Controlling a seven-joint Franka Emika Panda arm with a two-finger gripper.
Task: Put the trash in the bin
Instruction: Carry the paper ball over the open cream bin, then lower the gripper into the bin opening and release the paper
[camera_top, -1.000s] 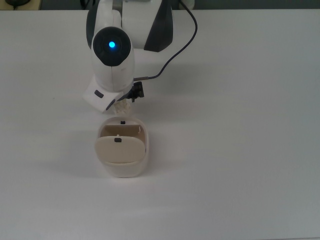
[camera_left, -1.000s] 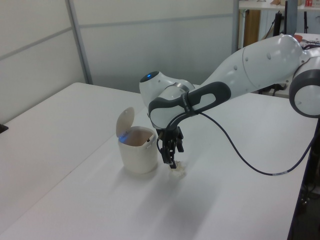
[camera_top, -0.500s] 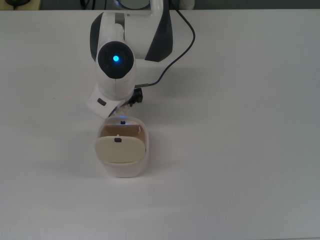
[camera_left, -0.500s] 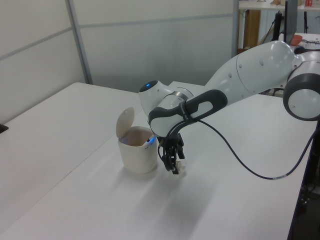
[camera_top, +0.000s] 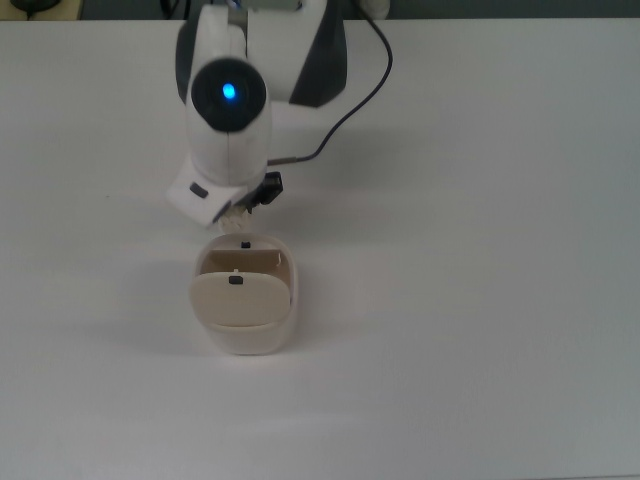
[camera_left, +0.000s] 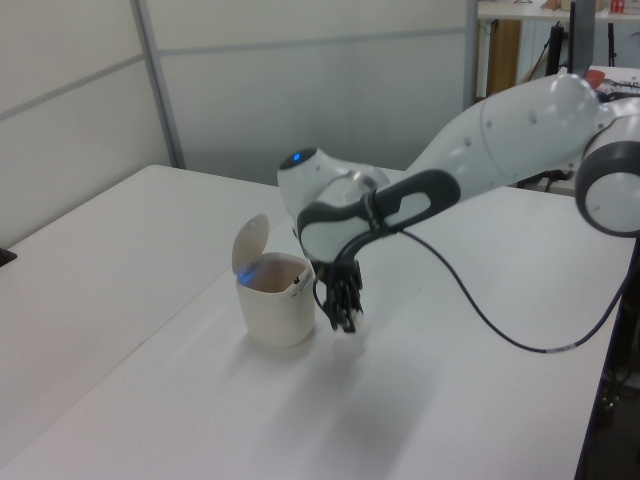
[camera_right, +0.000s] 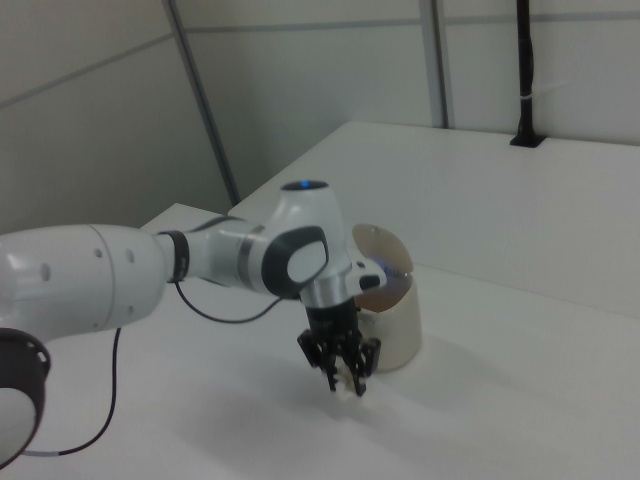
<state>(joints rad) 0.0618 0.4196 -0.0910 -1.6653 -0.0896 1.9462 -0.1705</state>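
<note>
The fingers (camera_right: 345, 377) are still closing on the trash (camera_right: 349, 384), a pale crumpled wad at their tips; in the right view it is not yet lifted; in the top view only a scrap of it (camera_top: 237, 212) shows from under the wrist. So the pick is not yet done, and what is left, by my reading, is the rest of the grip, the lift, the carry over the rim and the release.

The bin (camera_right: 388, 318) stands just beside the fingers, apart from them, with its lid (camera_right: 384, 262) swung up and the mouth open; in the left view the fingers (camera_left: 343, 318) hang lower than the rim of the bin (camera_left: 274, 311), level with its wall; the wad there is too blurred to pick out. Judging from that, the fingers need to rise above the rim before crossing, or they will knock the wall.

The raised lid stands on the side of the mouth away from the fingers, so the near rim is the open way in; the mouth is far wider than the wad, which leaves easy margin for a drop.

Around the fingers the surface is bare on every side but the bin's; its edges lie well away in all three views. The black cable (camera_top: 355, 100) trails behind the wrist, away from the bin, and does not seem to be in the way.
</note>
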